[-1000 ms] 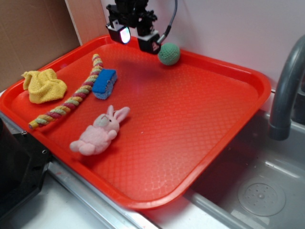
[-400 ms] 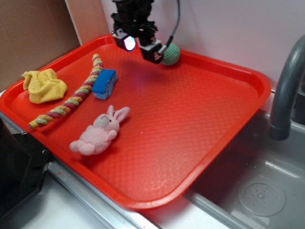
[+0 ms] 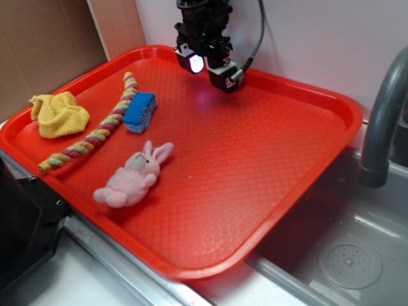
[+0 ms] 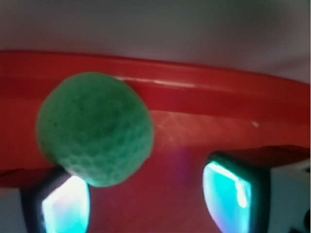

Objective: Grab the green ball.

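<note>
In the wrist view the green ball (image 4: pixel 95 128), a knitted teal-green sphere, lies against the back rim of the red tray (image 4: pixel 218 97). It sits just ahead of my left fingertip (image 4: pixel 65 206) and left of the gap's centre. My gripper (image 4: pixel 150 204) is open, with bare tray floor between its glowing pads and nothing held. In the exterior view the gripper (image 3: pixel 210 71) hangs over the tray's (image 3: pixel 344 105) far edge by the wall and hides the ball.
On the tray's left half lie a yellow cloth (image 3: pixel 57 115), a striped rope (image 3: pixel 95 131), a blue sponge (image 3: pixel 140 109) and a pink plush bunny (image 3: pixel 131 175). A grey faucet (image 3: pixel 382 115) and a sink (image 3: pixel 344 255) are on the right.
My gripper has moved right along the tray's back edge, from left of the ball to over it. It now covers the ball in the exterior view. The ball has not moved.
</note>
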